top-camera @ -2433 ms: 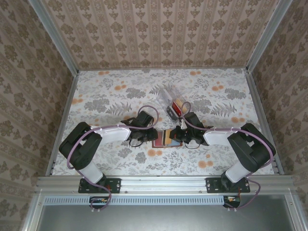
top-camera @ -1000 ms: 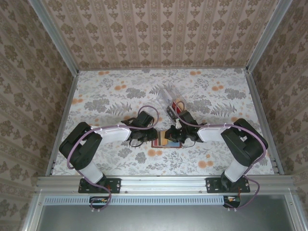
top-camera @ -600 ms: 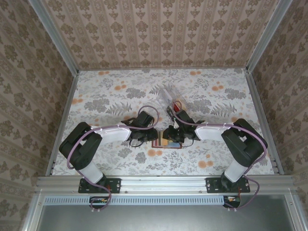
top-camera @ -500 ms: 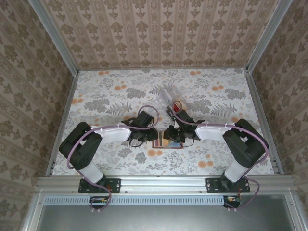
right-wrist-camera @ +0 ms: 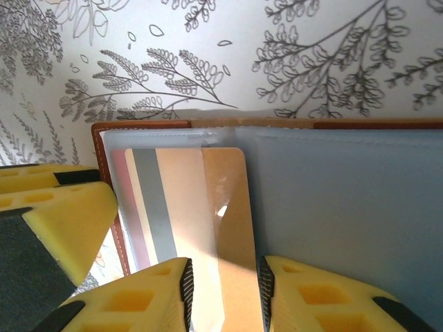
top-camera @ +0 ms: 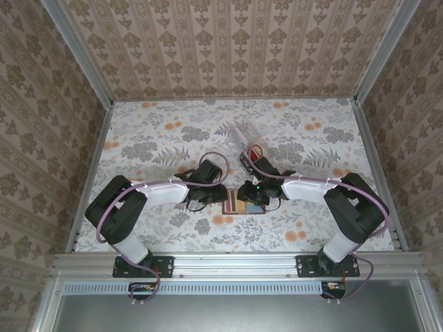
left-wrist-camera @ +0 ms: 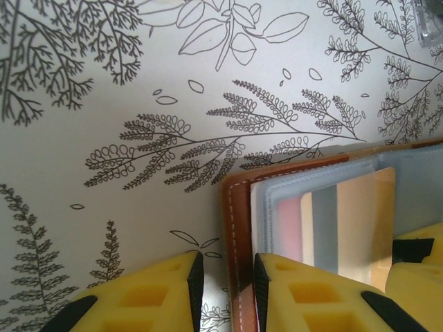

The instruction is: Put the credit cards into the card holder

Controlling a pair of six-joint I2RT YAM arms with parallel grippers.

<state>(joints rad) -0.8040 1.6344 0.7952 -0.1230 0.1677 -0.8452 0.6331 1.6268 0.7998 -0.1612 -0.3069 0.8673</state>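
An open brown leather card holder lies mid-frame on the floral worktop. The right end effector straddles a tan striped plastic card at its clear pocket. The left end effector straddles its left edge, grip unclear.

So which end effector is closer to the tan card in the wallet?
Right. The right end effector is directly over the tan card, straddling its near end. The left end effector straddles the wallet's brown edge, off to the card's side.
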